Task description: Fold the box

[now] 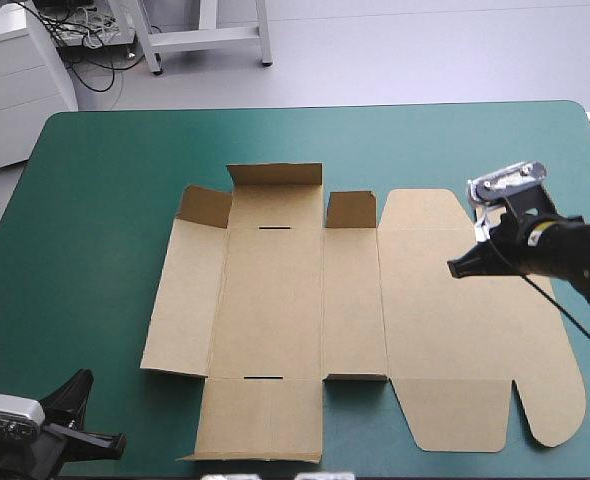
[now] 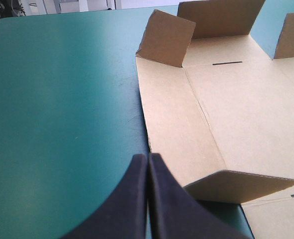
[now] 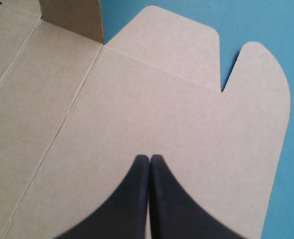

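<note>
Although the box [image 1: 305, 300] has its creases ready, it lies almost wholly flat at the middle of the teal-green table [image 1: 95, 200], so I judge the folding to be at its very start. Only the far flap and the small tabs at both ends of the side panels have come up at all: the far flap [image 1: 275, 175] stands nearly upright, and a small tab on either side of it, the left tab [image 1: 203, 205] and the right tab [image 1: 350, 208], leans up from the board. The wide lid panel [image 1: 465, 340] with its rounded ears lies flat toward the right, and the near flap [image 1: 260, 415] lies flat too.

The right gripper [image 1: 453, 268] hovers over the lid panel's far part, its black fingers pressed together in one point and holding nothing (whether the tip touches the board I cannot tell). The left gripper [image 1: 80, 385] is at the table's near left corner, off the board and just beside its left wall panel, fingers likewise together and empty.

The next move probably calls for raising a side wall: a closed tip slid under the panel's free edge, or the fingers parted to pinch it, while the other arm presses the base down so the sheet does not skid
</note>
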Robot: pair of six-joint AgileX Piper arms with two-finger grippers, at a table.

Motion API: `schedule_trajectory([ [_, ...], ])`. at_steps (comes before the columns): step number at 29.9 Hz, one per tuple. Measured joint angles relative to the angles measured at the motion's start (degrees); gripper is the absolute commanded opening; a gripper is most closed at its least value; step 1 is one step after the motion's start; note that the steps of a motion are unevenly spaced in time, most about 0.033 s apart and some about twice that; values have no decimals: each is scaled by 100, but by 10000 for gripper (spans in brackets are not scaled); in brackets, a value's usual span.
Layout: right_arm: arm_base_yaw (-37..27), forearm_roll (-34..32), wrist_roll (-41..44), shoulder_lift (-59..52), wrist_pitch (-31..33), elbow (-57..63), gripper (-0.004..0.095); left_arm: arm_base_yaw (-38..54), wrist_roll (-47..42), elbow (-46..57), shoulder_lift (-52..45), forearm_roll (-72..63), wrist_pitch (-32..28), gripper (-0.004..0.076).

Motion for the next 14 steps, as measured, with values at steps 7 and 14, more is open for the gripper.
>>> schedule_trajectory([
  [7,-5,64,178,-1172,-183,1051,-23,0,-30,-232,276,-190,14,-32],
  [14,-5,64,270,-1788,-181,1381,-23,0,-38,-884,1357,-262,-110,-32],
])
